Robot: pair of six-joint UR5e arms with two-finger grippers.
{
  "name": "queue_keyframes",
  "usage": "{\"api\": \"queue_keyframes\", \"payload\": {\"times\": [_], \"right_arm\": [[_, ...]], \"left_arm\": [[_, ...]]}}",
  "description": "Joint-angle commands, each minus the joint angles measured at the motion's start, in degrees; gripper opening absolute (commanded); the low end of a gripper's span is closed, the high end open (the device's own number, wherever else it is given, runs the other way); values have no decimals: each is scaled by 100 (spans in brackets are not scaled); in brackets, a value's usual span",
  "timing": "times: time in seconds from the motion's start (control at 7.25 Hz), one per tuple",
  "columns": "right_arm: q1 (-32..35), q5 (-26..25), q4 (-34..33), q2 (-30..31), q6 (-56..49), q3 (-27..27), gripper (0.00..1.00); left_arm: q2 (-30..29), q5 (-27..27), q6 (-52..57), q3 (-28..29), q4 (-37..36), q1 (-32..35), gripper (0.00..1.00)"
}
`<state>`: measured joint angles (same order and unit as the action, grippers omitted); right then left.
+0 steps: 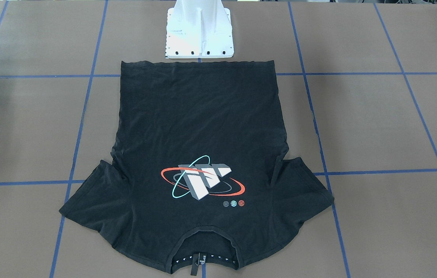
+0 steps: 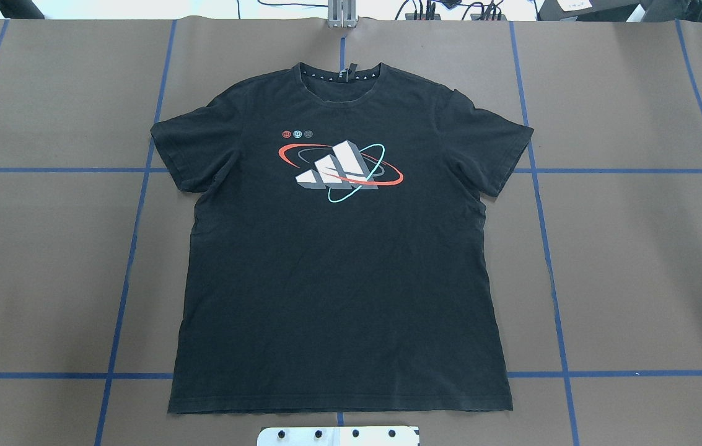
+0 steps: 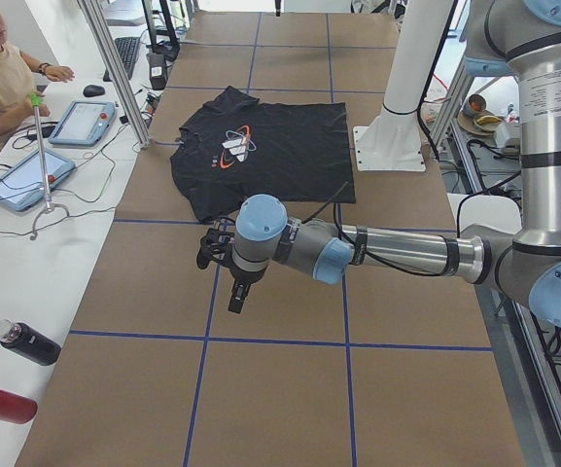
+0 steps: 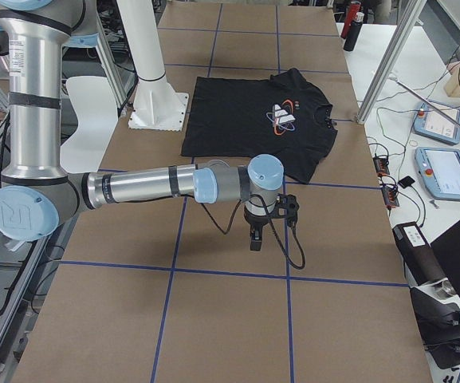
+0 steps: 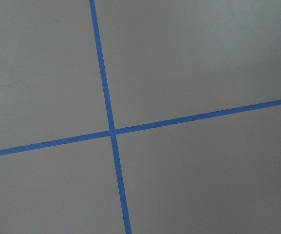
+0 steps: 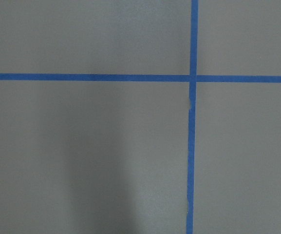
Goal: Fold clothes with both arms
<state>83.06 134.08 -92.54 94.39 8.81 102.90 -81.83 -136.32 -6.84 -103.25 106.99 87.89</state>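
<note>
A black T-shirt (image 2: 338, 279) lies flat and unfolded in the middle of the table (image 2: 636, 260), with its red, teal and white orbit graphic (image 2: 339, 166) facing up and both short sleeves spread out to the sides. Its hem runs just beside the white pedestal (image 1: 199, 31), and its collar (image 2: 339, 75) points to the table's far edge, away from the robot. The left arm (image 3: 397, 251) reaches out high over bare table off the shirt's left side, and the left hand (image 3: 233, 302) points down there, apart from the cloth. The right arm (image 4: 150, 185) does the same off the shirt's right side, with the right hand (image 4: 255, 241) pointing down over the table. Only the side views show either hand, so I cannot tell how their fingers stand. Both wrist cameras see nothing but brown table and crossing blue tape lines (image 5: 112, 131).
</note>
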Motion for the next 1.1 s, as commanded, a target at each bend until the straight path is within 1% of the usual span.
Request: {"api": "queue_keyframes", "payload": {"times": [0.0,0.28,0.41,0.55,0.69,0.83,0.97], "right_arm": [[0,4,8,0,-2,2,100],[0,13,8,-17,68,-103,100],[0,39,8,-9,33,-69,100],[-61,66,8,-69,42,-95,100],[-270,318,295,-79,59,-156,100],[-490,434,725,-288,85,-557,100],[-745,452,964,-899,590,-1144,100]], "left_arm": [[-9,0,16,-2,-3,0,100],[0,-27,-11,-2,-3,0,100],[35,-26,16,-2,-3,0,100],[96,-44,16,85,-3,-9,100],[88,-61,16,129,23,-9,100],[88,-62,16,121,163,-26,100],[88,-62,-10,103,347,-26,100]]}}
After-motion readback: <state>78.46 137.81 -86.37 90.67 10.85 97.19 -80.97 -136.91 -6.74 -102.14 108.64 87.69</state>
